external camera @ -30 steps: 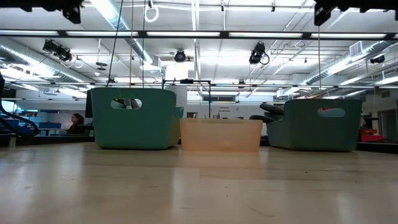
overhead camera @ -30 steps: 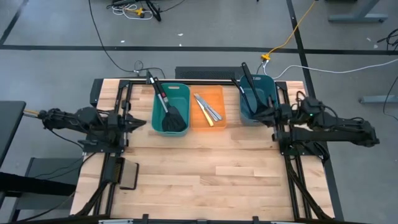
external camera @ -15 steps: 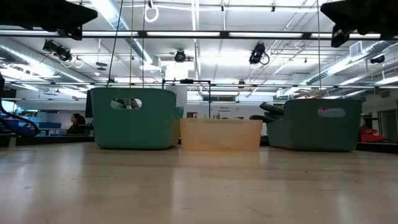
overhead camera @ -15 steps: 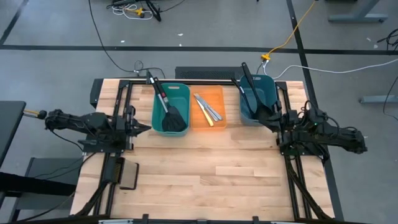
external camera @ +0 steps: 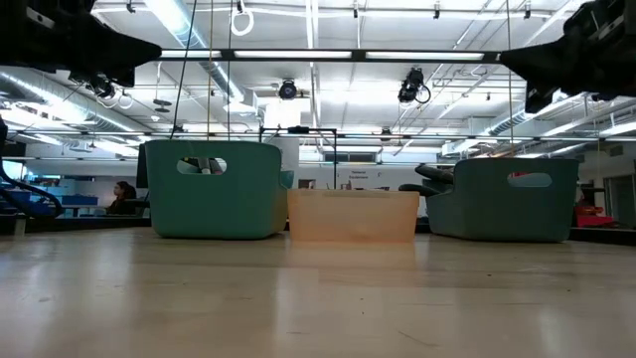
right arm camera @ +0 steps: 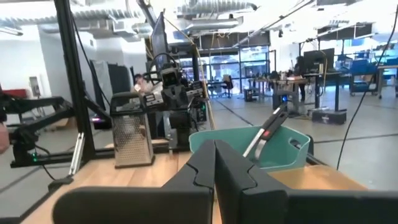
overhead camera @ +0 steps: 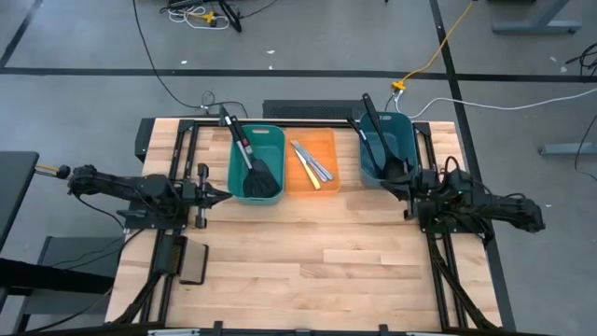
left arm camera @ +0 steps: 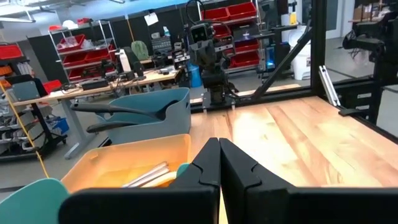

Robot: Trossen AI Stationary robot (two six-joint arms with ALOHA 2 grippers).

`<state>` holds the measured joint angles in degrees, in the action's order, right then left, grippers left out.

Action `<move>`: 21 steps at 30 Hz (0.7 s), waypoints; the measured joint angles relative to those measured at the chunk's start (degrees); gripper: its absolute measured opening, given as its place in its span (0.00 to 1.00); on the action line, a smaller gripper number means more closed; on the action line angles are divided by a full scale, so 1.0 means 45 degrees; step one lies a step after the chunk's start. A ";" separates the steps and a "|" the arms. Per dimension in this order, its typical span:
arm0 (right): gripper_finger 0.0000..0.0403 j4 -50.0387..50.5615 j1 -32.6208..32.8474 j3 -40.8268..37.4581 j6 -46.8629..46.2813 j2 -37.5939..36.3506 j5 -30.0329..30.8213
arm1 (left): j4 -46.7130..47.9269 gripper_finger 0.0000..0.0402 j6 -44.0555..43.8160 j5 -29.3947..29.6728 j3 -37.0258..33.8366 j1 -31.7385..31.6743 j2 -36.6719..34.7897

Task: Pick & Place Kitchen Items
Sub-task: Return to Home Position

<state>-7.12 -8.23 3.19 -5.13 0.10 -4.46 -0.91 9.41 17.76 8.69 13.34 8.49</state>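
Two black slotted spatulas [overhead camera: 258,171] lie in the left teal bin [overhead camera: 239,149], their handles leaning over its far rim. Silver knives [overhead camera: 317,162] and a pale-yellow knife [overhead camera: 304,165] lie flat in the orange bin [overhead camera: 326,140]. Black ladles [overhead camera: 377,133] rest in the right teal bin [overhead camera: 407,131]. My left gripper [overhead camera: 227,195] is shut and holds nothing, level, just left of the left bin's near corner. My right gripper [overhead camera: 392,183] is shut and holds nothing, near the right bin's near edge. Each wrist view shows its fingers closed together [left arm camera: 219,163] [right arm camera: 214,167].
A metal box grater stands at the table's near left. Black frame rails [overhead camera: 183,149] run along both sides, under the arms. In the low view the three bins [external camera: 353,216] stand in a row at the far side, with bare wood in front of them.
Both arms have sunk toward the table; in the low view they come lower into the top corners. The right arm has dropped more. Both grippers stay shut. The bins and utensils have not moved.
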 joint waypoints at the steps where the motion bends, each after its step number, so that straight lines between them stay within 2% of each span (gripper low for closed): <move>1: 0.01 -0.0194 0.0000 -0.0195 -0.0024 -0.0014 -0.0008 | 0.0015 0.00 0.0000 0.0000 0.0000 0.0000 -0.0005; 21: 0.02 -0.0118 0.0000 -0.0511 -0.0330 -0.0010 0.0223 | 0.0702 0.02 -0.0612 -0.0228 0.0000 0.0005 -0.0010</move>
<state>-7.65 -8.23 0.89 -6.61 0.05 -3.46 2.25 6.66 16.73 8.69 13.37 8.45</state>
